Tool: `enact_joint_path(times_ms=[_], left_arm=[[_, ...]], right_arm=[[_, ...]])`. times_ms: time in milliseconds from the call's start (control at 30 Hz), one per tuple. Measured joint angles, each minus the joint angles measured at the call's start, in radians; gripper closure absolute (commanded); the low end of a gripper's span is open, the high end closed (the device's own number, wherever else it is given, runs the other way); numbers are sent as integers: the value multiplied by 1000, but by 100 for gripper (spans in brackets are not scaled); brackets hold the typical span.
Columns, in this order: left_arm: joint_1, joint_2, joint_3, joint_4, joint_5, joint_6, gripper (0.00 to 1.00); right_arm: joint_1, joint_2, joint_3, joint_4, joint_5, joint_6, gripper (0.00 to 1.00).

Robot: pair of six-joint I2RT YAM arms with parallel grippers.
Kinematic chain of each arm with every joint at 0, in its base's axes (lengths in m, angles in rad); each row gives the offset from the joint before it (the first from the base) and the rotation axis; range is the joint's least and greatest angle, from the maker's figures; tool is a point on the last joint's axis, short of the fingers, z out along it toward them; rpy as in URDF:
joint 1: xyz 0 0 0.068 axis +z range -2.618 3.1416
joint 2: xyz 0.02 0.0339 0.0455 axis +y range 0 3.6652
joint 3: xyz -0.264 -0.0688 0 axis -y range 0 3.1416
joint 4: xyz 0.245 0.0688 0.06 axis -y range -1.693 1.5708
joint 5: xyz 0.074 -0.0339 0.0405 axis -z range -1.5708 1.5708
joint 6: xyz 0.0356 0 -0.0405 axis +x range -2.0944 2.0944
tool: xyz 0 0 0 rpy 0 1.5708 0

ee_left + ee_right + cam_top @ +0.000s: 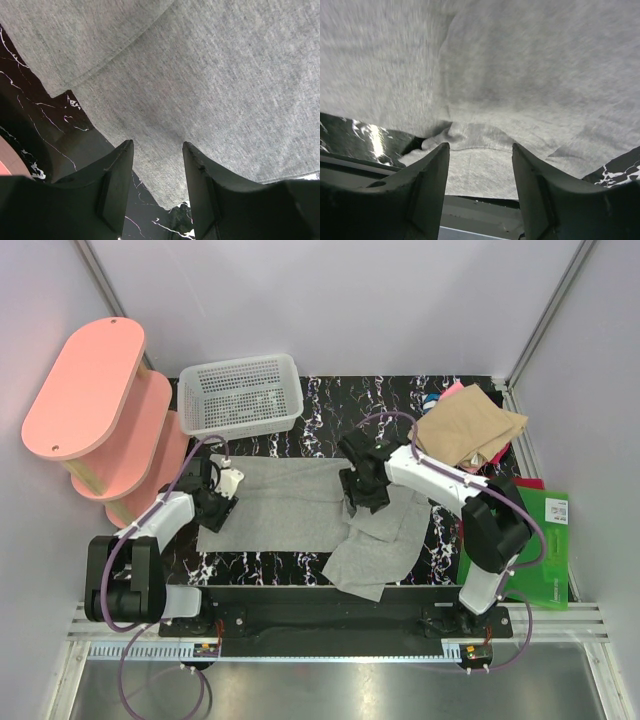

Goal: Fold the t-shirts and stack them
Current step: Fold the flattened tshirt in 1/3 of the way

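Grey t-shirt (290, 505) edge under left tool (157, 150)

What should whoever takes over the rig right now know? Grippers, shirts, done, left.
Left gripper: open, low over the left edge of the grey t-shirt; nothing looks gripped.
Right gripper: open, over the shirt's rumpled right part, holding nothing.
Shirts: the grey one lies across the middle of the table, left part flat, right part bunched toward the near edge. The tan t-shirt sits folded at the far right, on pink cloth.
Done: the tan one looks folded; the grey one is not folded.
Left: fold the grey one and stack it on the tan.
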State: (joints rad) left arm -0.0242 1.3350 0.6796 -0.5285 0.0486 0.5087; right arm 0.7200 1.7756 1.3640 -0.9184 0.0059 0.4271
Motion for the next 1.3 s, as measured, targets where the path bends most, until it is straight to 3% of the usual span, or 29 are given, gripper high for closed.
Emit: enact_joint_path(times_ms=[233, 367, 667, 1067, 1300], left_arm=[[0, -14, -4, 0, 0, 11, 51], [0, -27, -17, 2, 0, 14, 51], [0, -40, -26, -1, 0, 23, 51], [21, -13, -52, 69, -7, 68, 54], [69, 53, -12, 140, -5, 78, 55]], right_arm=[[-256, -23, 73, 50, 18, 34, 50], [-380, 48, 139, 78, 19, 45, 52], [-386, 340, 224, 94, -23, 50, 56], [-483, 350, 234, 75, -21, 43, 55], [-500, 350, 236, 51, -53, 22, 48]])
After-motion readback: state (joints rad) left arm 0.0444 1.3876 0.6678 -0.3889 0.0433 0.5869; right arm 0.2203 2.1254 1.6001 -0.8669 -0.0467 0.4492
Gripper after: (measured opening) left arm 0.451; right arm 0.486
